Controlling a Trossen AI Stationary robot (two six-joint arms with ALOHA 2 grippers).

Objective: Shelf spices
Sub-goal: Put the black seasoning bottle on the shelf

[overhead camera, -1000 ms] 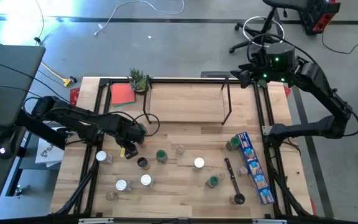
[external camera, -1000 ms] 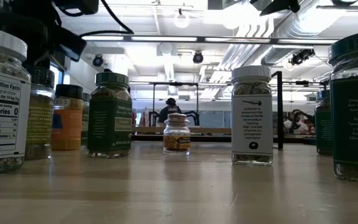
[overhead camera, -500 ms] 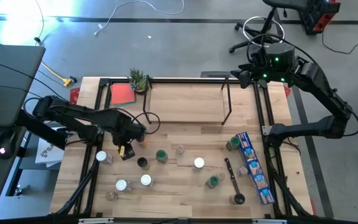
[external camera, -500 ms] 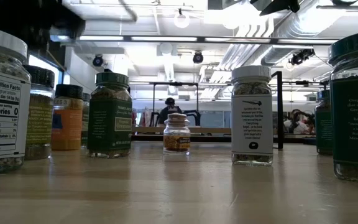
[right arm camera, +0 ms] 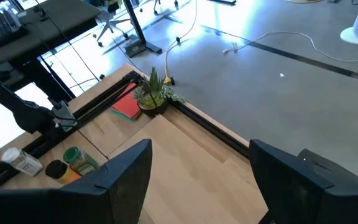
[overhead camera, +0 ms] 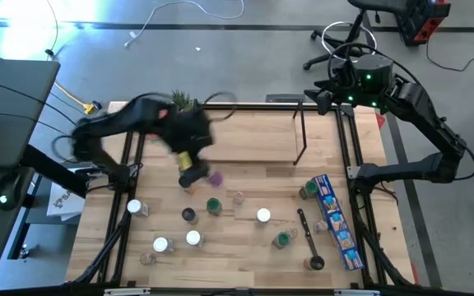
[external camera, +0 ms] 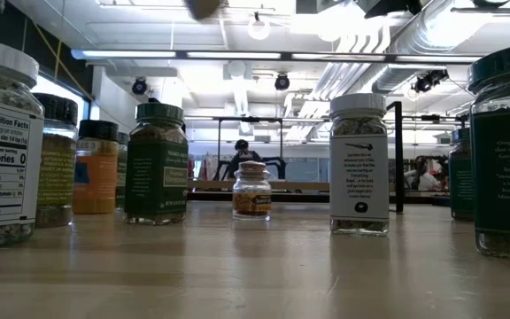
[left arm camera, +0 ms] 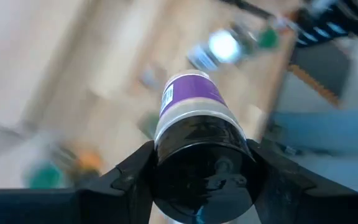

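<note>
My left gripper (overhead camera: 194, 167) hangs above the table's middle left, shut on a spice jar (left arm camera: 194, 102) with a black cap and a purple label. Several other spice jars stand on their bases on the table, among them a white-capped one (overhead camera: 263, 215) and a green-capped one (overhead camera: 213, 205). In the low view they stand in a row, such as the green jar (external camera: 156, 164). The shelf (overhead camera: 249, 136), black rods with light wood boards, stands at the far middle. My right gripper (right arm camera: 197, 186) waits open, high over the far right corner. My left gripper pinches the jar by its black cap (left arm camera: 204, 168) between the two fingers (left arm camera: 135, 177), one on each side. The fingers slant steeply down from above. The jar's purple-labelled body (overhead camera: 214, 177) sticks out below the fingertips, and the jar is lifted clear of the table.
A long blue printed box (overhead camera: 336, 220) and a black-handled utensil (overhead camera: 309, 238) lie at the right. A small potted plant (right arm camera: 153, 93) and a red card (right arm camera: 128, 106) sit at the far left corner. A black frame (overhead camera: 348, 156) edges the table.
My left gripper has risen from among the jars at the table's left and swung toward the far edge and the right, tipping steeper. The purple-labelled jar has come up with it, lifted clear of the table.
</note>
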